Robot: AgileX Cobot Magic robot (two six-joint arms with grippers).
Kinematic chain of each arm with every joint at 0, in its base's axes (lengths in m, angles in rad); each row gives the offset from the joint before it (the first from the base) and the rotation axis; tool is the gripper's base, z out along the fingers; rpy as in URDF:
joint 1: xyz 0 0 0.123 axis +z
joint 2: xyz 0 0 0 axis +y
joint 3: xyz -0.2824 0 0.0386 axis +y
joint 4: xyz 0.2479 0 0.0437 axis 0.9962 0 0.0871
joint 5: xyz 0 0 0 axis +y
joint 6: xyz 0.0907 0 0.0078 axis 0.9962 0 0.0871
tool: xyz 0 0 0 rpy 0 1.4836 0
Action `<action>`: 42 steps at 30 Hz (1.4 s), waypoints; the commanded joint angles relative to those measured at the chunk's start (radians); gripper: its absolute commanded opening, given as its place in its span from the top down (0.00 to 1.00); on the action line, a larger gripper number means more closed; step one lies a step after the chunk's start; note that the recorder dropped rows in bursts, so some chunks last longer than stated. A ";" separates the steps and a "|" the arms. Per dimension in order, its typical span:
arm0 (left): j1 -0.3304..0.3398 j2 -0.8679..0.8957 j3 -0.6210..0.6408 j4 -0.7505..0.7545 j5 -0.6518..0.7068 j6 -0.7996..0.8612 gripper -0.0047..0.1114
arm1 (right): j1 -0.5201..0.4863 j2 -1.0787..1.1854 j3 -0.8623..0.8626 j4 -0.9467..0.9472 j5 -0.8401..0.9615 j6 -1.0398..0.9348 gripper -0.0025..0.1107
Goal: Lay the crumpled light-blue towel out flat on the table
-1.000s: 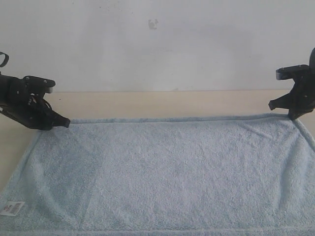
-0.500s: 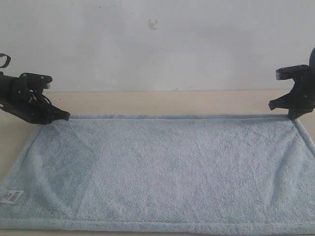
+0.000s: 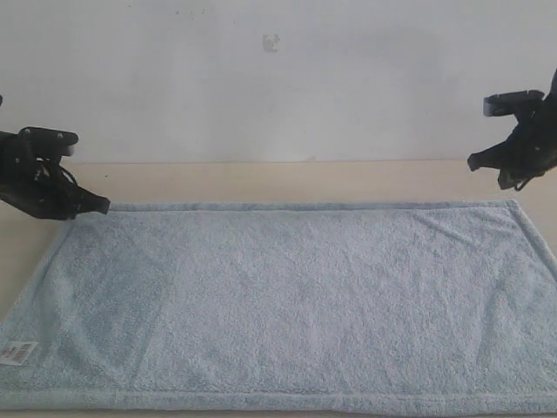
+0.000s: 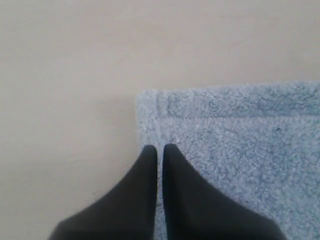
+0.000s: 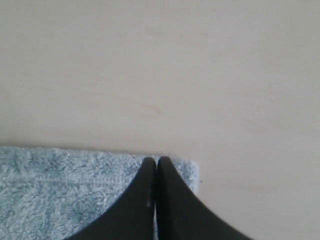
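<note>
Now the large light-blue terry towel (image 3: 296,305) lies open as one flat rectangle on the pale beige matte table (image 3: 261,178). Its long far hem runs straight from left to right, and its near edge runs just inside the bottom of the exterior view. The small white label (image 3: 19,352) sits at the near-left corner.

Two things have changed in the last second. The left gripper (image 4: 159,148) has drawn further left along the far edge, taking the far-left corner with it. The slack on that side is gone and the label has shifted only slightly toward the left. The right gripper (image 5: 155,161), which was resting on the far-right corner, has lifted clear and hangs above it with bare table beyond.

The right fingers are pressed together with nothing between them, and the corner lies flat below the tips. The left fingers are also together, with only a hairline gap. Their tips sit low over the side hem, just short of the corner. I cannot tell whether they touch the cloth, though the corner beyond them lies flat.

I judge the spreading all but done. No folds or bunching show, only faint creases in the pile. What remains, as I read it, is for the left arm to come up off the cloth without dragging the corner back.
</note>
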 commanded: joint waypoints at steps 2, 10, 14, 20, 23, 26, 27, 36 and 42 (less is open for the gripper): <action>0.001 -0.115 0.048 0.008 -0.034 -0.013 0.92 | -0.001 -0.065 0.000 0.010 0.044 -0.004 0.98; 0.001 -0.324 0.301 0.008 -0.092 -0.013 0.92 | -0.012 -0.238 0.251 0.009 -0.012 0.012 0.98; 0.001 -0.448 0.475 0.001 -0.108 -0.027 0.92 | -0.018 -0.407 0.534 0.030 -0.134 0.015 0.98; 0.001 -0.648 0.660 0.001 -0.031 -0.067 0.92 | -0.018 -0.673 0.955 0.075 -0.385 0.032 0.98; 0.001 -0.729 0.718 -0.006 0.063 -0.099 0.92 | -0.018 -0.797 1.127 0.075 -0.433 0.038 0.98; 0.001 -0.792 0.754 -0.038 0.149 -0.097 0.92 | -0.018 -0.879 1.254 0.075 -0.456 0.079 0.98; 0.001 -0.804 0.762 -0.053 0.166 -0.096 0.92 | -0.018 -0.897 1.283 0.075 -0.464 0.084 0.98; -0.048 -0.813 0.859 -0.378 0.188 0.235 0.92 | -0.018 -1.013 1.420 0.104 -0.474 0.126 0.98; -0.049 -0.757 0.887 -0.348 0.153 0.233 0.92 | 0.035 -1.069 1.429 0.122 -0.472 0.125 0.98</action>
